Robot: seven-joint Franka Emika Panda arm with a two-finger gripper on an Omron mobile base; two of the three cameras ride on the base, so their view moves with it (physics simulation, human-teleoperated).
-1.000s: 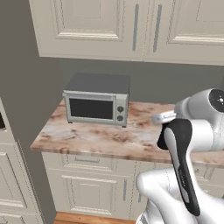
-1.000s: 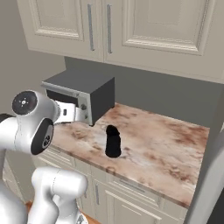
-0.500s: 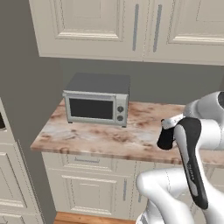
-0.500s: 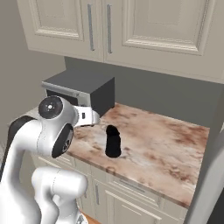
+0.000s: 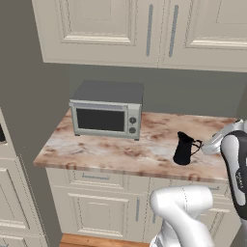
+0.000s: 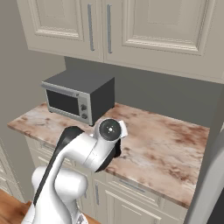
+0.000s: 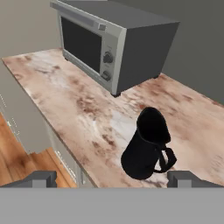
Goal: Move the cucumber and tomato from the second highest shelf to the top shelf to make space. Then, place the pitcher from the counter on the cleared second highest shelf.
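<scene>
The pitcher (image 7: 146, 146), a matte black jug with its handle turned to the right, stands upright on the pinkish marbled counter (image 7: 78, 100) near its front edge. My gripper (image 7: 112, 179) hovers above and in front of it, open, with its fingertips (image 7: 41, 178) spread wide and nothing between them. From the left base view the pitcher (image 5: 184, 148) stands right of the toaster oven, with my arm (image 5: 236, 169) just to its right. In the right base view my arm (image 6: 94, 148) covers the pitcher's spot on the counter (image 6: 166, 144). The cucumber, the tomato and both shelves are out of view.
A grey toaster oven (image 5: 107, 111) sits at the back left of the counter. Cream wall cabinets (image 5: 144, 29) hang overhead. Below the counter are panelled drawers and doors (image 5: 96, 202). Wood floor (image 7: 17, 157) lies below the counter edge. A tall grey panel (image 6: 210, 175) stands at the right.
My arm has swung to the right, uncovering the pitcher in the left base view and covering it in the right one. The jaws have stayed open. The pitcher has not moved.
</scene>
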